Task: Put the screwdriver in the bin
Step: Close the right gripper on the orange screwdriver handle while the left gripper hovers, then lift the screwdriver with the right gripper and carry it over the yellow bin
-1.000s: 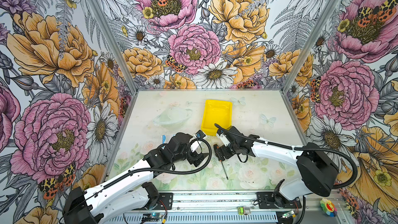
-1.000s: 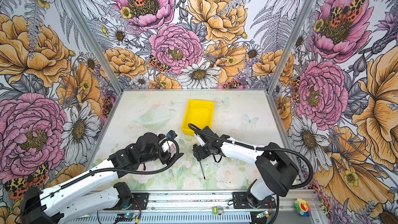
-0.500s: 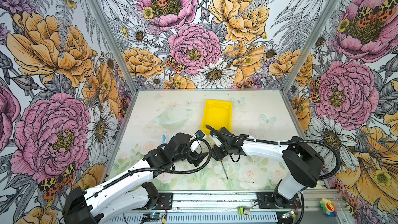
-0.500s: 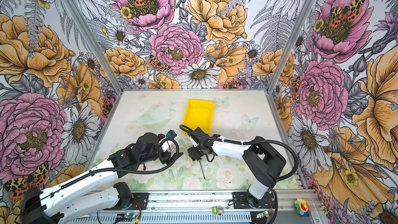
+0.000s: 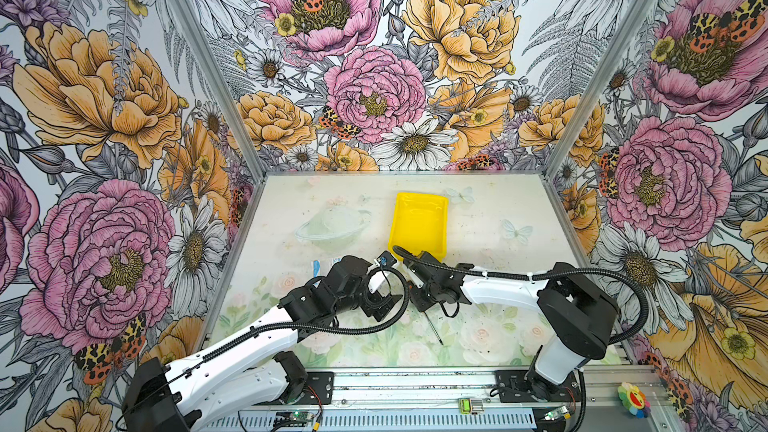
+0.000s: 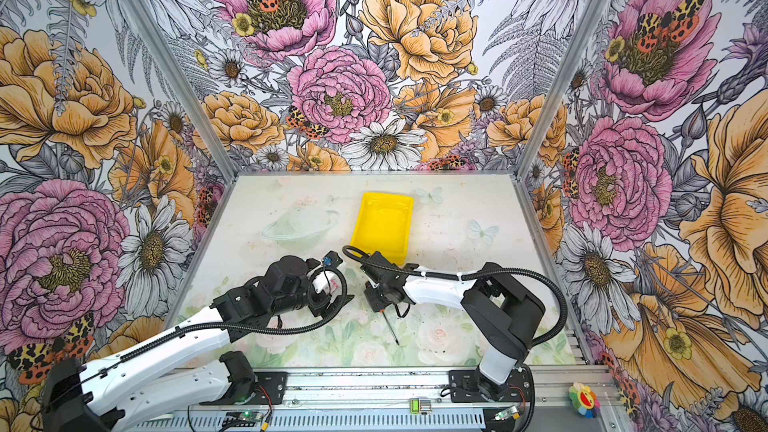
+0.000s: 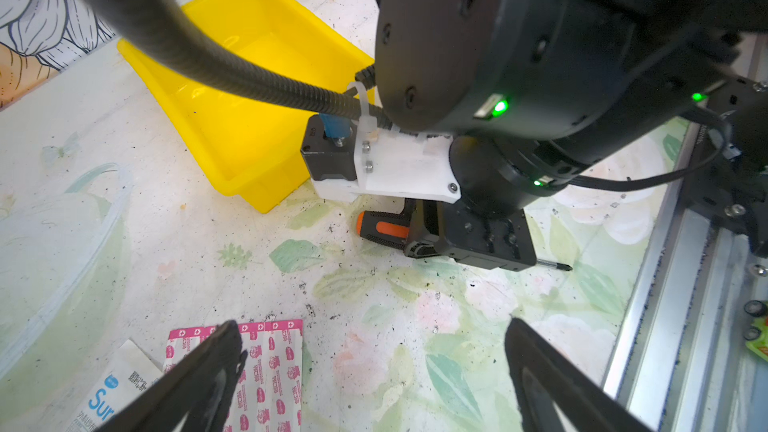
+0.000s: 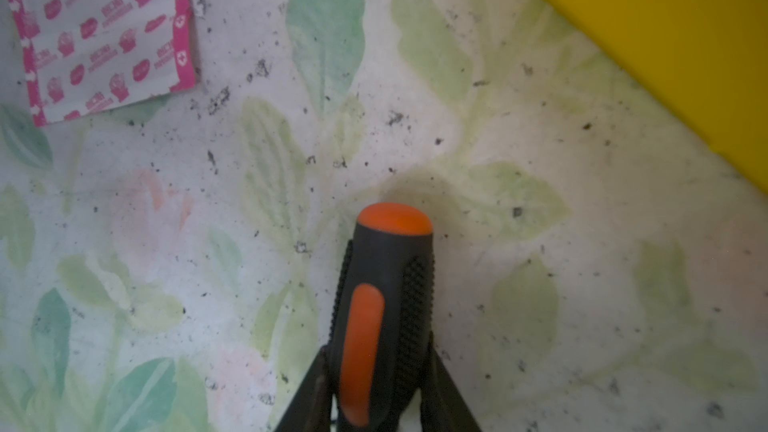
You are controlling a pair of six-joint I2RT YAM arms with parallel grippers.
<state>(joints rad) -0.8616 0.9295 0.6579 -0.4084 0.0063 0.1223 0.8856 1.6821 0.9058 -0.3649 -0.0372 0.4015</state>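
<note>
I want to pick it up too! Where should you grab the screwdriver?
Grab the screwdriver by its fat, ridged handle, coming from above and pinching its sides. It lies flat on the table, and its thin shaft would probably slip.

The bin (image 5: 419,224) is bright, glossy yellow. The screwdriver (image 8: 384,305) has a black dimpled handle with an orange stripe and orange end cap, and its shaft is dark. The desk (image 8: 249,209) is pale, printed with faded green leaves, pink roses and butterflies, and flecked with dark specks. A packet (image 7: 270,367) is white with pink edging and marks; a second packet (image 7: 110,394) is white with blue letters. The walls (image 5: 104,97) show pink and orange blooms, white daisies and spotted moths. The left arm (image 5: 249,347) and right arm (image 5: 498,290) are white with black joints.
</note>
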